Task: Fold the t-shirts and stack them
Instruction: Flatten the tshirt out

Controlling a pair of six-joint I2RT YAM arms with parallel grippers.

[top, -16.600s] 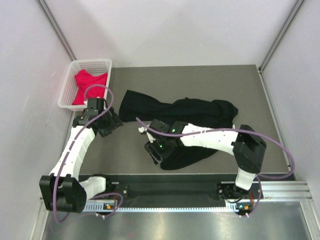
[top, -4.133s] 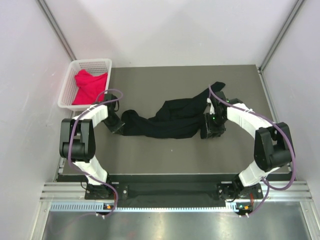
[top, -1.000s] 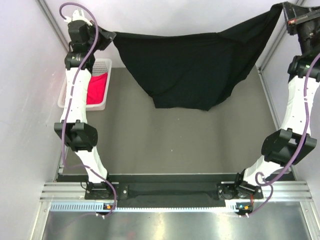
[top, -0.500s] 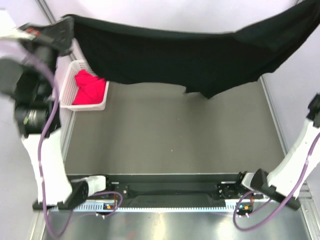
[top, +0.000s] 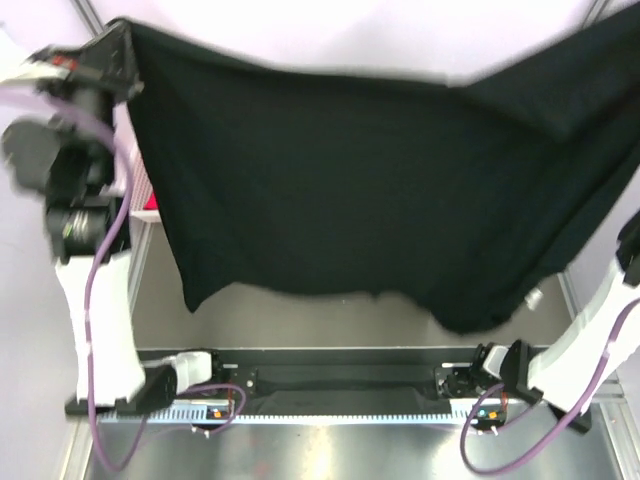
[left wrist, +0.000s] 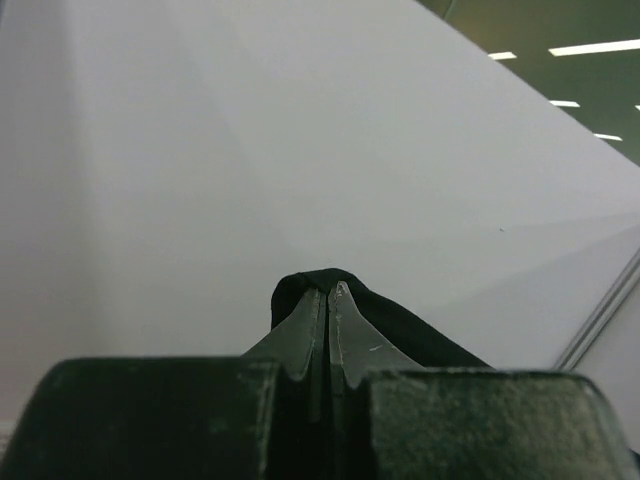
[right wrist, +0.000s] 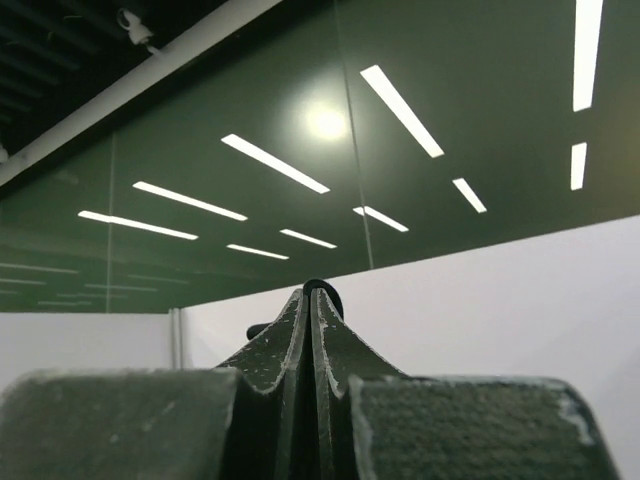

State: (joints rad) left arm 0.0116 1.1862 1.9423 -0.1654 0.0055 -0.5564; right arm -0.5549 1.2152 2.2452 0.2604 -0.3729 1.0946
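Observation:
The black t-shirt (top: 360, 190) hangs spread wide in the air, filling most of the top view, its hem down near the arms' bases. My left gripper (top: 118, 42) is raised at the upper left, shut on the shirt's left corner. In the left wrist view the gripper (left wrist: 328, 290) pinches a black fold (left wrist: 410, 325). The right gripper is beyond the top view's right edge. In its wrist view it (right wrist: 309, 292) is shut, with black cloth (right wrist: 333, 297) curling over the tips. Only a sliver of the red-pink t-shirt (top: 151, 206) shows by the black shirt's left edge.
The hanging shirt hides most of the grey table (top: 290, 320) and nearly all of the white basket (top: 139, 190) at the left. The right arm's lower links (top: 590, 330) stand at the bottom right. White walls enclose the back and sides.
The stretched black shirt has swung toward the camera and near edge. Its hem now hangs low, covering the table and basket that showed half a second ago. Both grippers stay shut.

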